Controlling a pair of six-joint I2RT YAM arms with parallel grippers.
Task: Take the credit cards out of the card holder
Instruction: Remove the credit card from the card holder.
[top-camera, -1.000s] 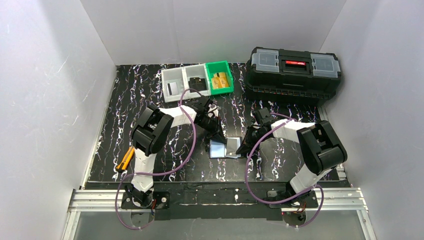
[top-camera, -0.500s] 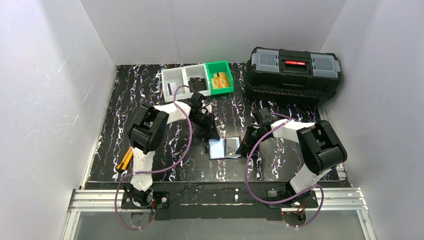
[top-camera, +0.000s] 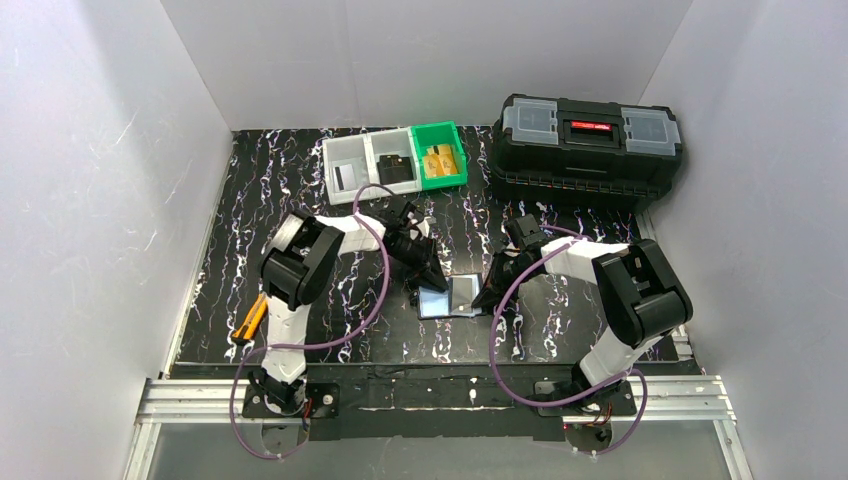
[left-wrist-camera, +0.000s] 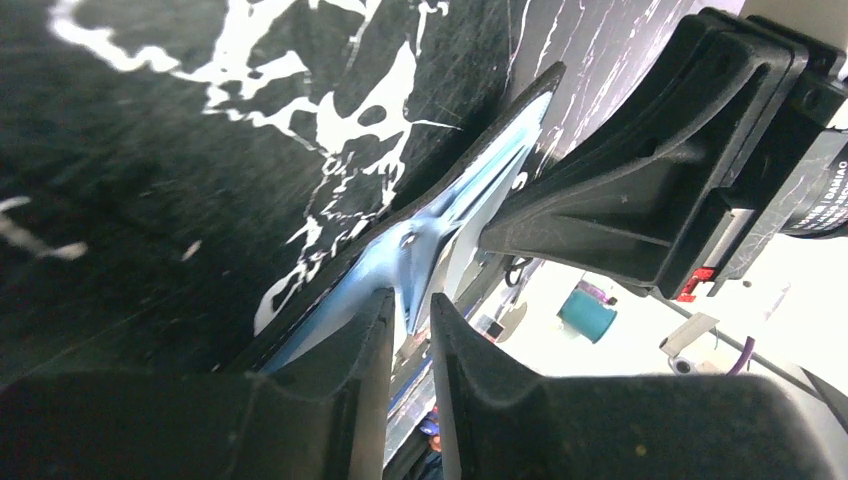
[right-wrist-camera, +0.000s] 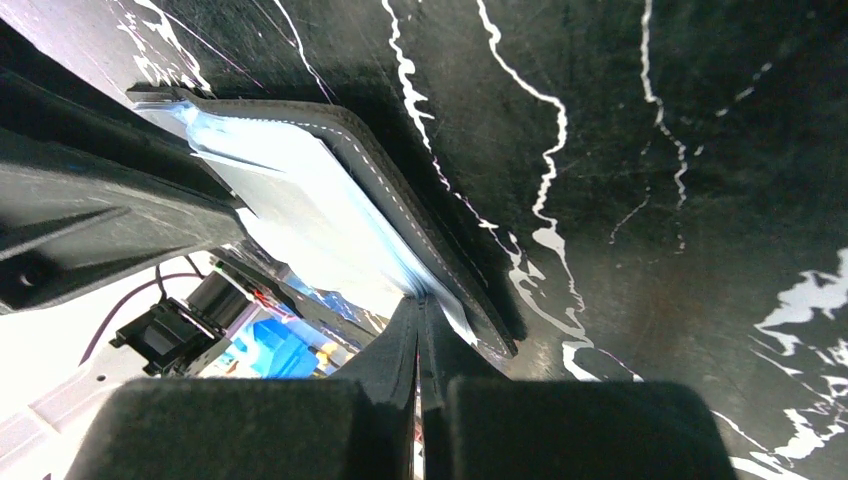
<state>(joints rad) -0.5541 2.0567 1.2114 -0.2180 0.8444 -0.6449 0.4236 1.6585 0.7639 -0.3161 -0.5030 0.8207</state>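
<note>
1. Top external: left gripper (top-camera: 430, 283) is back at the middle of the holder (top-camera: 452, 297) after swinging up-frame half a second ago; holder lies open mid-frame, unmoved.
2. Left wrist: jaws were shut, now a sliver apart with the pale-blue pocket lip right at the gap; can't tell if it's nipped; probably going for a card.
3. Right gripper (top-camera: 486, 297): closed tight, tip on the holder's right edge, same as before.
</note>
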